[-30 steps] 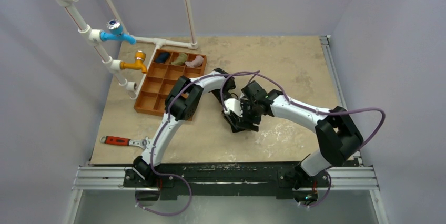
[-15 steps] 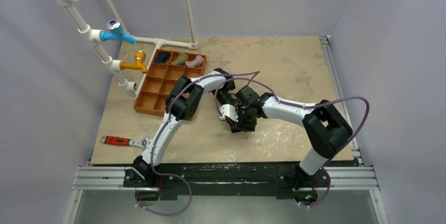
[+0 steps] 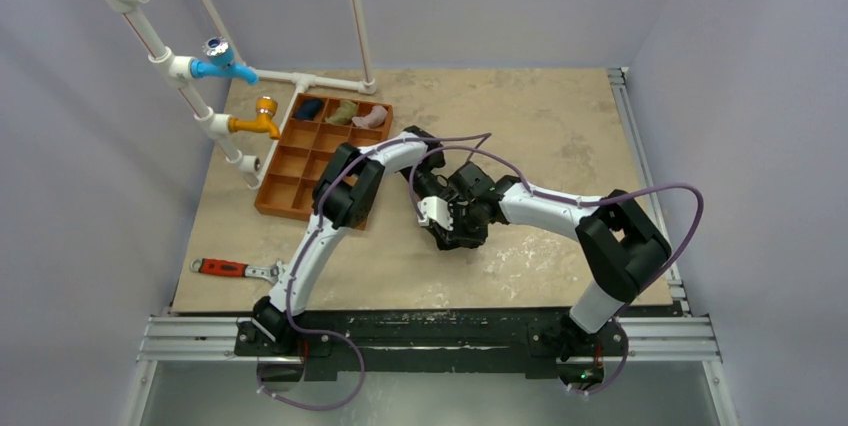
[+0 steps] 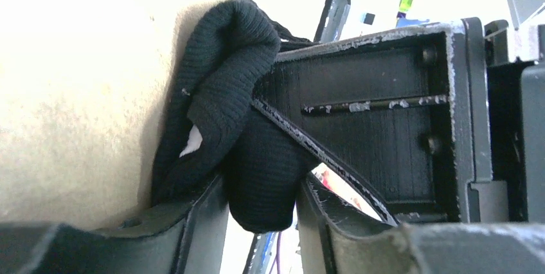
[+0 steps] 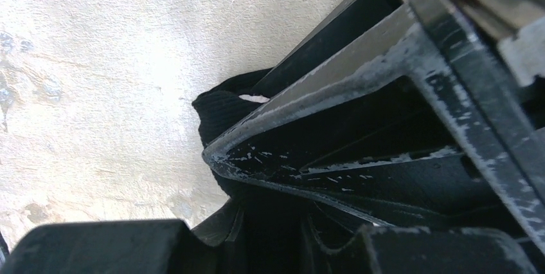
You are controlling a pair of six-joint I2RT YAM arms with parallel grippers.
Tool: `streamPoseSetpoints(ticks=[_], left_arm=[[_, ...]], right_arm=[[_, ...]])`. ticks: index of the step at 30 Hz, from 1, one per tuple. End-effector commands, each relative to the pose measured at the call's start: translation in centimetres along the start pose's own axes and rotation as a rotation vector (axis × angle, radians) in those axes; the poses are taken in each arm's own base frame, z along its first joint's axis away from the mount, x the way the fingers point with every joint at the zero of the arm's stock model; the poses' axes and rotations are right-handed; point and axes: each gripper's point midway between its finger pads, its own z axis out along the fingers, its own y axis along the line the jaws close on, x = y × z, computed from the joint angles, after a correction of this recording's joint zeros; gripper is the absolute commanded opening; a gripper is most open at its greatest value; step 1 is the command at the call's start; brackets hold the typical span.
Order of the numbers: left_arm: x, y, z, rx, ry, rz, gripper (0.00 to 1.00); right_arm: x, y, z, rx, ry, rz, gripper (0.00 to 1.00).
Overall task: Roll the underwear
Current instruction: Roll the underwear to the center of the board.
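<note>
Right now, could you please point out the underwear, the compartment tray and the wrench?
underwear (image 4: pixel 218 81), left wrist view, on its ribbed fold.
compartment tray (image 3: pixel 285 212), top external view, on its near wall.
wrench (image 3: pixel 222 267), top external view, on its red handle.

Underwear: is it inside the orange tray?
No, the underwear is bunched on the table between the jaws of the left gripper, away from the tray.

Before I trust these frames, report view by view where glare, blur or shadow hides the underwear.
Left wrist: table blown out white at the top, underwear knit crisp. Right wrist: a scuffed black finger crowds the frame; only a dark fold shows. Top external: even light, sharp, but the black fabric is indistinguishable under the arms.
</note>
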Motion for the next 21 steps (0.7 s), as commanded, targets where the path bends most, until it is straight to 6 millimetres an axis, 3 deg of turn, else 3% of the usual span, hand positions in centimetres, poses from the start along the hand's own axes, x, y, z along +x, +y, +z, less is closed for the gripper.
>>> streamPoseSetpoints(ticks=[1, 12, 16, 21], left_arm=[[-0.9, 2.0, -3.4, -0.173, -0.032, 0.125, 0.42], [-1.4, 0.5, -7.6, -0.173, -0.14, 0.133, 0.47], [-1.2, -0.1, -10.1, -0.17, -0.209, 0.131, 0.47], [0.2, -2.5, -13.1, -0.214, -0.305, 0.187, 0.47]], right_arm=[[2.8, 4.2, 1.3, -0.162, 0.079, 0.067, 0.0], [3.0, 5.6, 1.4, -0.21, 0.075, 0.118, 0.0], [2.8, 5.7, 1.3, -0.224, 0.074, 0.134, 0.0], [2.3, 5.1, 1.1, -0.258, 0.052, 0.195, 0.0]])
